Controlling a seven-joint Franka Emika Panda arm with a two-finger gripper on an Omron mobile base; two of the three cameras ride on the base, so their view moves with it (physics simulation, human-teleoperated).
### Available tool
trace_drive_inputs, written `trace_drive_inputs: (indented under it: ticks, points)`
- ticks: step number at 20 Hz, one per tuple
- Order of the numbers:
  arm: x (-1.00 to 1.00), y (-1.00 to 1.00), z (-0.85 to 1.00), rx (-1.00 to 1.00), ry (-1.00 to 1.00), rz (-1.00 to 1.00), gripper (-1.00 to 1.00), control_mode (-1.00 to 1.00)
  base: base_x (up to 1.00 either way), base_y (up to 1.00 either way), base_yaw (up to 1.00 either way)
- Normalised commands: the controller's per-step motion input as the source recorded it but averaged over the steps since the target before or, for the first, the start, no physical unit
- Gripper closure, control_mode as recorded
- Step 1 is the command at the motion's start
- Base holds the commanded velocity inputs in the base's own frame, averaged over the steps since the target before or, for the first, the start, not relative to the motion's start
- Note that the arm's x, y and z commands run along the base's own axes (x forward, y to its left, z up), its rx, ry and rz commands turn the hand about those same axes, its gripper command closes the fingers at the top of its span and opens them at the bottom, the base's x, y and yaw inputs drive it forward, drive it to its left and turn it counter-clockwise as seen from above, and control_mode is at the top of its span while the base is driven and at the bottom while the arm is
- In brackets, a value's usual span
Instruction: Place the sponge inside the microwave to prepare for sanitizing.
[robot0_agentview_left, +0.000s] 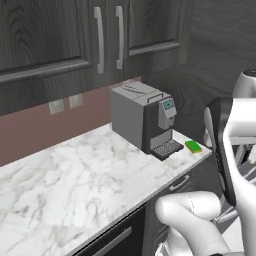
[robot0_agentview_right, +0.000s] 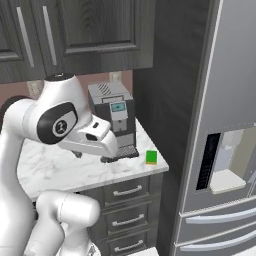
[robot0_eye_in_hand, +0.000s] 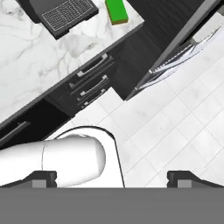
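So the gripper (robot0_eye_in_hand: 112, 177) is hanging out over the white tiled floor (robot0_eye_in_hand: 175, 131), looking straight down, jaws spread as wide as they go with nothing between them. You can see the two dark fingertips (robot0_eye_in_hand: 41, 177) far apart at the bottom of the hand view, my own white arm and floor tiles past them.

The sponge (robot0_eye_in_hand: 117, 10) is well away from the jaws, up at the far edge of the hand view, lying flat on the marble counter (robot0_eye_in_hand: 39, 65), green side up. Between it and the gripper are the counter edge and the dark drawers (robot0_eye_in_hand: 92, 83).

From the base cameras, the sponge (robot0_agentview_left: 193, 146) sits near the counter's front corner, just beside the drip tray of the grey coffee machine (robot0_agentview_left: 143, 118), not touching it. Behind that are the dark wall cupboards (robot0_agentview_left: 65, 35), and off to the right is the steel fridge (robot0_agentview_right: 220, 150).
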Motion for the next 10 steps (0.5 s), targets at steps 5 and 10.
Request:
trace_drive_inputs:
  ticks: [5, 10]
  points:
    - [0.45, -0.01, -0.02, 0.00, -0.07, 0.00, -1.00, -1.00, 0.00, 0.00, 0.00]
    - [0.30, 0.00, -0.12, 0.00, 0.00, 0.00, -1.00, -1.00, 0.00, 0.00, 0.00]
